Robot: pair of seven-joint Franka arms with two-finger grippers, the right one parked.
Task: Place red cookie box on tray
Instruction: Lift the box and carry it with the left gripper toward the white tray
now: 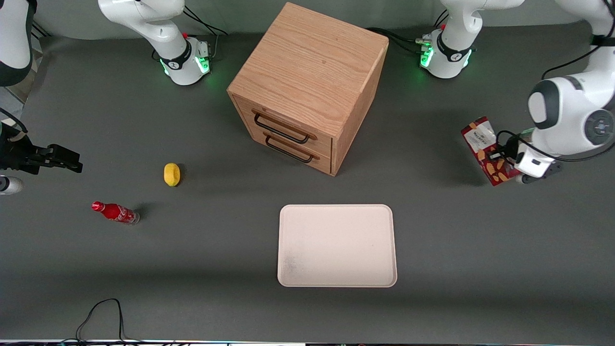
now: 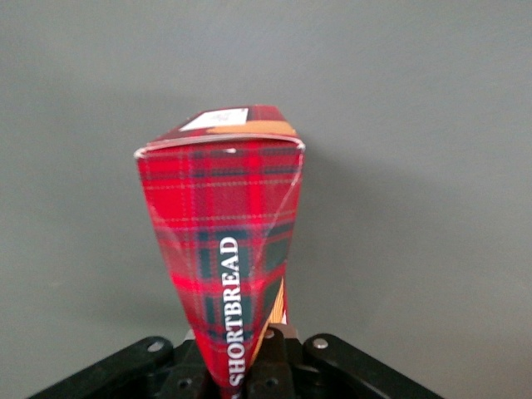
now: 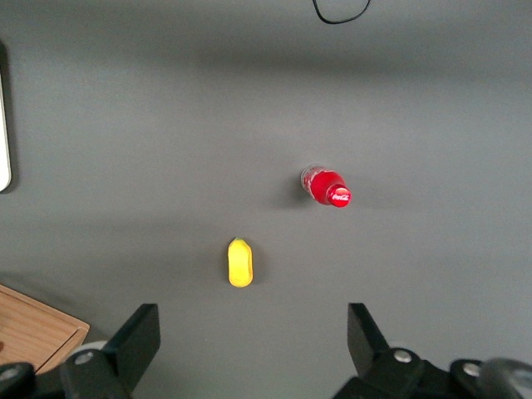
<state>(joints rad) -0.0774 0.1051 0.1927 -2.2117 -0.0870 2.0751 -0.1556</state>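
Observation:
The red cookie box [image 1: 486,150] is a slim dark-red carton with cookie pictures and a white label end. It is toward the working arm's end of the table, held at a tilt. My left gripper [image 1: 508,161] is shut on its nearer end. In the left wrist view the box [image 2: 223,249] shows red tartan sides with the word SHORTBREAD, pinched between the gripper [image 2: 249,370] fingers. The cream-white tray [image 1: 337,245] lies flat on the table, nearer the front camera than the wooden drawer cabinet, and nothing lies on it.
A wooden two-drawer cabinet [image 1: 310,86] stands at the table's middle, farther from the camera than the tray. A yellow lemon-like object [image 1: 172,174] and a small red bottle [image 1: 115,212] lie toward the parked arm's end. A black cable [image 1: 103,317] loops at the table's front edge.

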